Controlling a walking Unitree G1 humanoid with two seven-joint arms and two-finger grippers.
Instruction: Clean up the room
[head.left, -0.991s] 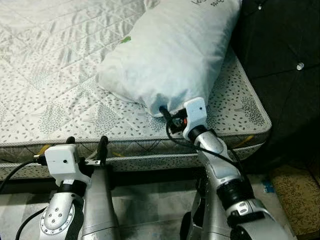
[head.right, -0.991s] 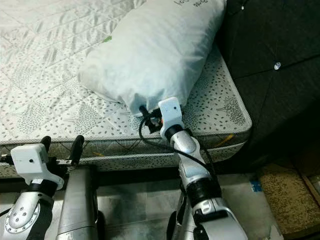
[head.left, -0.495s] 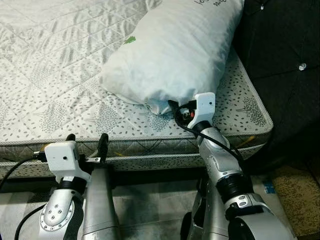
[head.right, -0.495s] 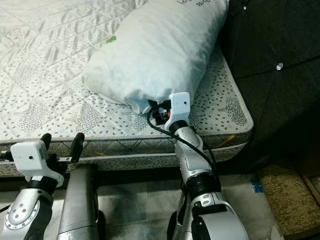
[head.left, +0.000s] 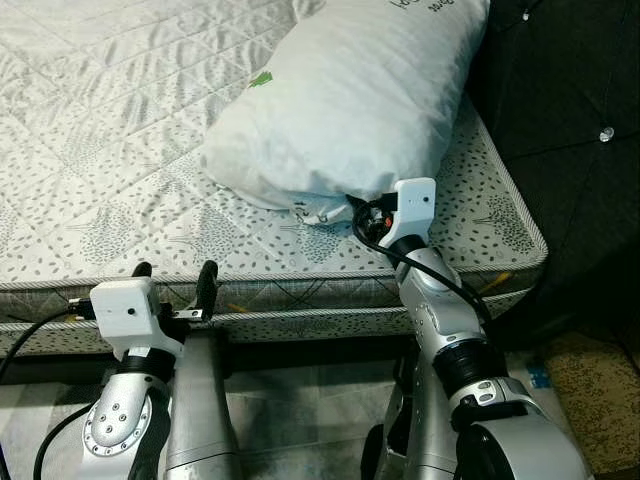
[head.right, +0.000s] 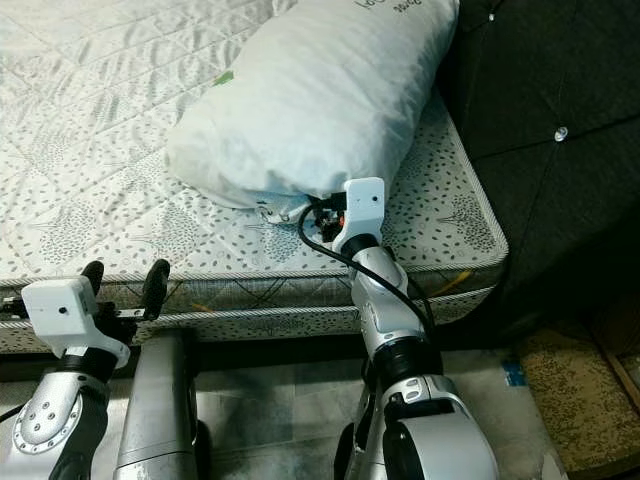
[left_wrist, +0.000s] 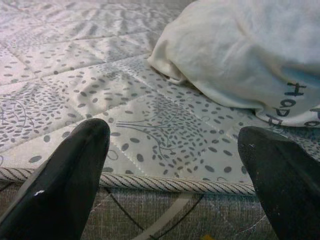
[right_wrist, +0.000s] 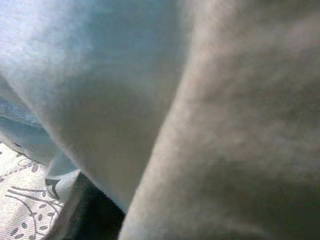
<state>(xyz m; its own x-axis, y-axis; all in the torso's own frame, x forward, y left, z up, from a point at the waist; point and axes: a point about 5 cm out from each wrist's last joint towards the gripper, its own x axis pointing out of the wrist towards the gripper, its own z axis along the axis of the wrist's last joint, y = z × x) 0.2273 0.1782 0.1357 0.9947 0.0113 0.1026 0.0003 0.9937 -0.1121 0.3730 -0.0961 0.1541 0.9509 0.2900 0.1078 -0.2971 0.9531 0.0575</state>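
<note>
The white pillow (head.left: 350, 100) lies on the mattress (head.left: 120, 190), long axis running toward the dark headboard (head.left: 560, 90). Right gripper (head.left: 352, 208) is buried at the pillow's near corner, its spread hidden. Left gripper (head.left: 172, 282) hovers just above the mattress edge, fingers (left_wrist: 65, 175) wide apart, empty.

Soft matt cloth pillow (head.left: 350, 95); quilted, leaf-printed fabric mattress (head.left: 110, 170); dark tufted upholstered headboard (head.left: 570, 130); brushed silver metal arms.
</note>
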